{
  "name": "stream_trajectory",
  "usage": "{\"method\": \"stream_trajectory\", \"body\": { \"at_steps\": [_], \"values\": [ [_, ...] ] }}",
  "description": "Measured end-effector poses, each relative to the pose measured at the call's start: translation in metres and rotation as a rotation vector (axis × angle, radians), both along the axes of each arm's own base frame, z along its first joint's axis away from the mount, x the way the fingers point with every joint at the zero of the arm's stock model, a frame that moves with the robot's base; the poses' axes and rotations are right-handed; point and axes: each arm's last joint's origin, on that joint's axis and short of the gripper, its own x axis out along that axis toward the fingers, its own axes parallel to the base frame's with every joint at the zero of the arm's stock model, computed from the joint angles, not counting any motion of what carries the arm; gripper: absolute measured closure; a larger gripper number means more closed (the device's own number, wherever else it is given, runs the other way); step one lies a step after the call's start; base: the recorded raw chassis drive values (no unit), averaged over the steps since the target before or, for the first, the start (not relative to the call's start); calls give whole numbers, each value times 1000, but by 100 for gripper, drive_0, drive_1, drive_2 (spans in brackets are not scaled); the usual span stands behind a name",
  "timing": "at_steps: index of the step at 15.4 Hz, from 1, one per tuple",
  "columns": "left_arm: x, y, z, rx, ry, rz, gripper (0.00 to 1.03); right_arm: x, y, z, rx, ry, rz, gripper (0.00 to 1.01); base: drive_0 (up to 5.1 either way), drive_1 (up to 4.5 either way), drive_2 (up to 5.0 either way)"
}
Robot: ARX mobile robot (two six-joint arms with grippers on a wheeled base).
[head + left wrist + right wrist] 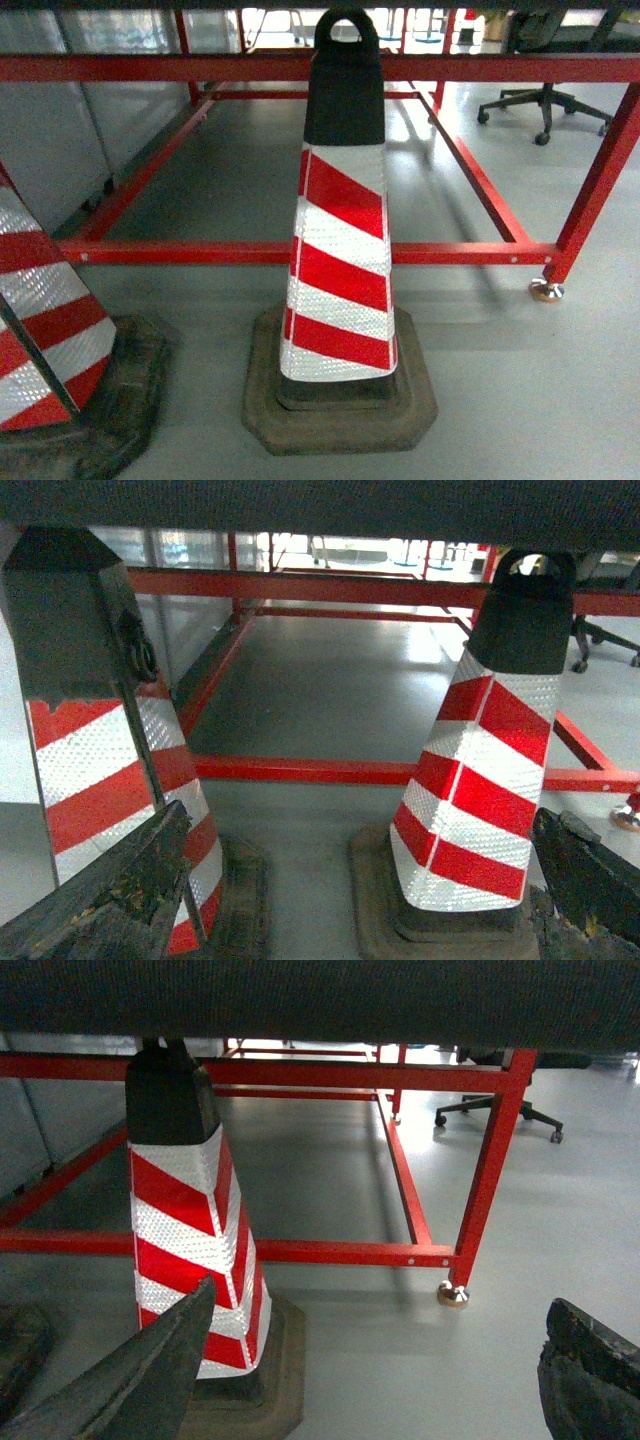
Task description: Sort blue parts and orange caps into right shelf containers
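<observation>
- No orange caps, blue parts or right shelf containers appear in any view, so which way they lie from either end effector, their long axis, and the nearer arm cannot be told.
- The left end effector [350,890] is spread wide and holds nothing.
- The right end effector [380,1370] is likewise wide and bare.
- Ahead stands a striped traffic cone [340,260] on the grey floor [520,380], a second cone [45,310] near left, a red frame [300,252] behind.
- My judgement: the view must rise to find the shelf first.
</observation>
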Motion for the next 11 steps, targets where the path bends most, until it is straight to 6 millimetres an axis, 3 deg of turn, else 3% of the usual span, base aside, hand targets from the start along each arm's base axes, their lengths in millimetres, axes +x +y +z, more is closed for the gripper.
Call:
{"method": "stream_trajectory", "body": {
  "at_steps": [11],
  "values": [
    [0, 0, 0, 10, 0, -1, 5, 0, 0, 0, 7, -2, 0, 3, 0, 0, 0]
  ]
}}
